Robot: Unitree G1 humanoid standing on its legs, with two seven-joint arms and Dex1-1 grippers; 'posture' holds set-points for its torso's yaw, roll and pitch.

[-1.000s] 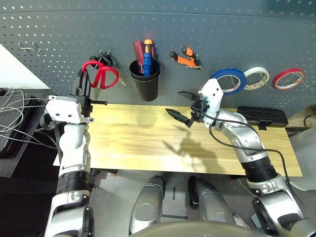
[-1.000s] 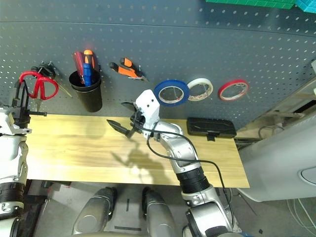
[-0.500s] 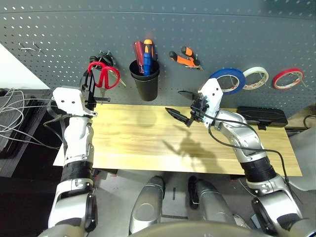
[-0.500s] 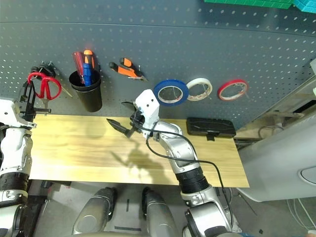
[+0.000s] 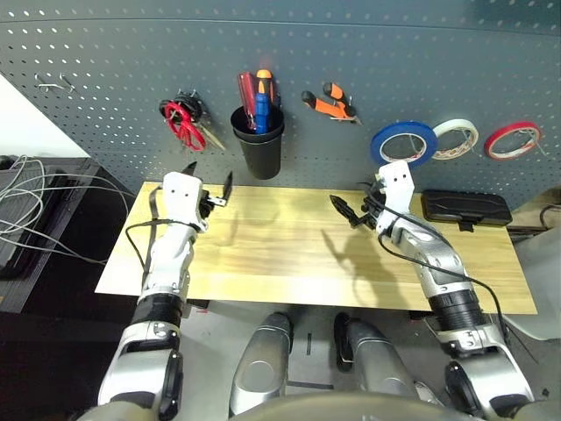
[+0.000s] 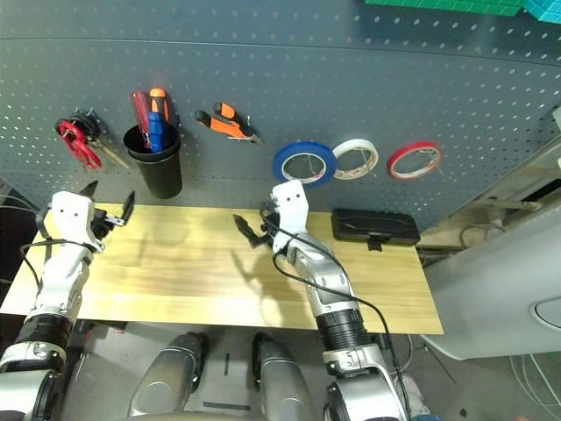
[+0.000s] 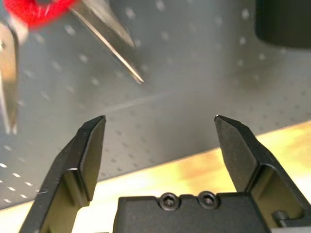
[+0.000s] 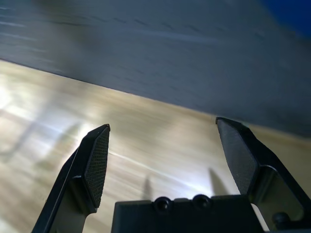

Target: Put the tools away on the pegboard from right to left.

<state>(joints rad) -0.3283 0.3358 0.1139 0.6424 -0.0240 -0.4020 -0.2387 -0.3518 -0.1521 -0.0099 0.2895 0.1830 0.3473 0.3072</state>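
Treat the placing as complete: the red-handled scissors (image 5: 185, 133) hang on the pegboard (image 5: 351, 53), left of the cup (image 5: 261, 158). Keep the left gripper (image 7: 160, 117) wide and empty, and withdraw it straight back before any sideways travel, to avoid snagging the handles. Hold the right gripper (image 8: 163, 122), also wide and empty, below the blue tape ring (image 5: 379, 147). The left wrist view details the blades; the left eye view adds the pliers (image 5: 331, 109)
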